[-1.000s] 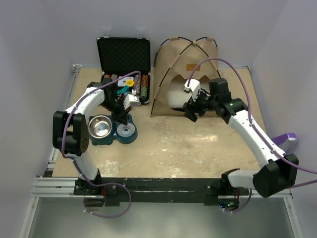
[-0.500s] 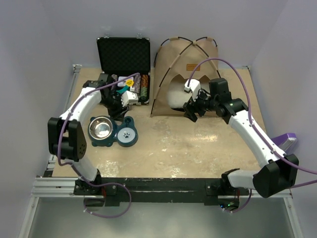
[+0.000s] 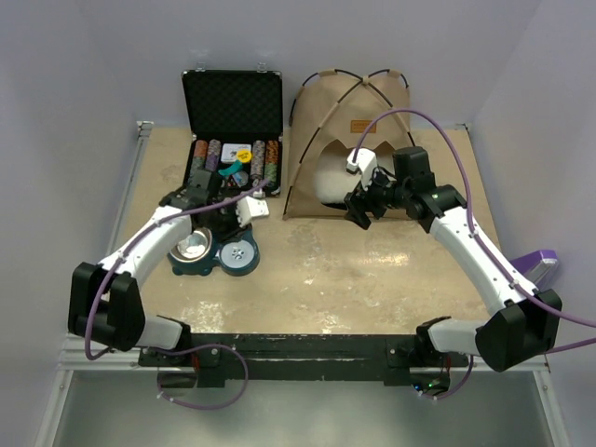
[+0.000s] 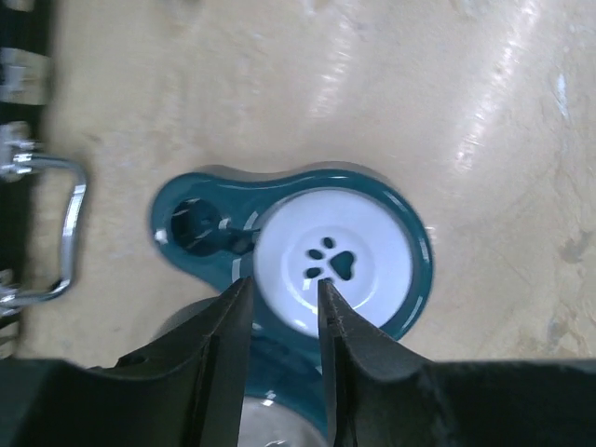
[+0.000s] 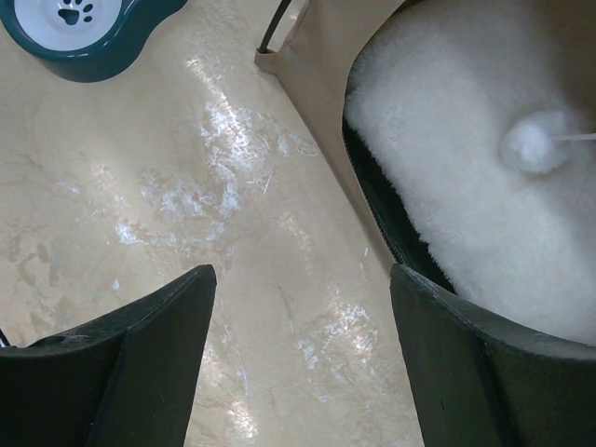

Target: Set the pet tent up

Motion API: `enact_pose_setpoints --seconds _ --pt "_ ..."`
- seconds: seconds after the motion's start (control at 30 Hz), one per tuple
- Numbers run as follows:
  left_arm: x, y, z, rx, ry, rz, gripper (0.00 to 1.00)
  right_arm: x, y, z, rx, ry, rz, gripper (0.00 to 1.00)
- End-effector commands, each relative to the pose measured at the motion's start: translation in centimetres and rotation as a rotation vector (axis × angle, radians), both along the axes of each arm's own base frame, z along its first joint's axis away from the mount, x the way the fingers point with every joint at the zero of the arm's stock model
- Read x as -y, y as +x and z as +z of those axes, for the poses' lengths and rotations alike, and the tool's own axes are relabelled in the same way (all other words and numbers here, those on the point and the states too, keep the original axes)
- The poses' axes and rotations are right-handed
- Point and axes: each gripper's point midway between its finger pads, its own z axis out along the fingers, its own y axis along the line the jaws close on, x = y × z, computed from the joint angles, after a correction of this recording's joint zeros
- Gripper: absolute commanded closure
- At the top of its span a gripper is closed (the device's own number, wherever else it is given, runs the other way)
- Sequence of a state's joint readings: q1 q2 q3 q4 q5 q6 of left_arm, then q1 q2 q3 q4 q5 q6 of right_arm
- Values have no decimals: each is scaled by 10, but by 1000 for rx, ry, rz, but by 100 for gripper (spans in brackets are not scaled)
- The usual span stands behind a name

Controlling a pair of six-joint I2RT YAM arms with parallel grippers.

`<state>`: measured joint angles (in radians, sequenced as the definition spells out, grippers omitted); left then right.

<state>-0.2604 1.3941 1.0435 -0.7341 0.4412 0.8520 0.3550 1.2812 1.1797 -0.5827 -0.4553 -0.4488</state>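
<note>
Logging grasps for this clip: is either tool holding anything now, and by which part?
Nothing is held. The left tool is open above the teal pet feeder; the right tool is open by the pet tent.

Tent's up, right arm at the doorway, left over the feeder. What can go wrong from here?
1. The right gripper hangs open at the doorway edge of the pet tent; pushing in could snag the canvas or the pom-pom and drag the tent.
2. The left gripper, jaws partly apart, sits just over the teal feeder; a drop or swing could shove it into the open chip case.
</note>
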Motion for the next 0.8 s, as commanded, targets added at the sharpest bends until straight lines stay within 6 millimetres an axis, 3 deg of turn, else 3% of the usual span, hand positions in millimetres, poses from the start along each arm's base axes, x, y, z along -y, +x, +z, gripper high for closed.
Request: enact_pose_setpoints --seconds 0.0,0.27,0.5,0.57,0.63,0.77 --pt "3 -5 -27 31 61 21 62 -3 0 25 69 33 6 21" --pt "-16 -23 -78 -25 177 -15 59 0 -3 22 70 26 -2 20" --pt "-18 -13 -87 -23 205 -8 54 1 -2 19 74 28 -16 19" --pt "-13 -10 -75 -15 180 -2 51 2 -2 25 89 32 -20 18" --pt "-3 -7 -51 3 123 -2 47 4 -1 33 115 32 -32 17" --pt "9 -4 20 62 -14 62 34 8 -4 47 152 43 -51 15"
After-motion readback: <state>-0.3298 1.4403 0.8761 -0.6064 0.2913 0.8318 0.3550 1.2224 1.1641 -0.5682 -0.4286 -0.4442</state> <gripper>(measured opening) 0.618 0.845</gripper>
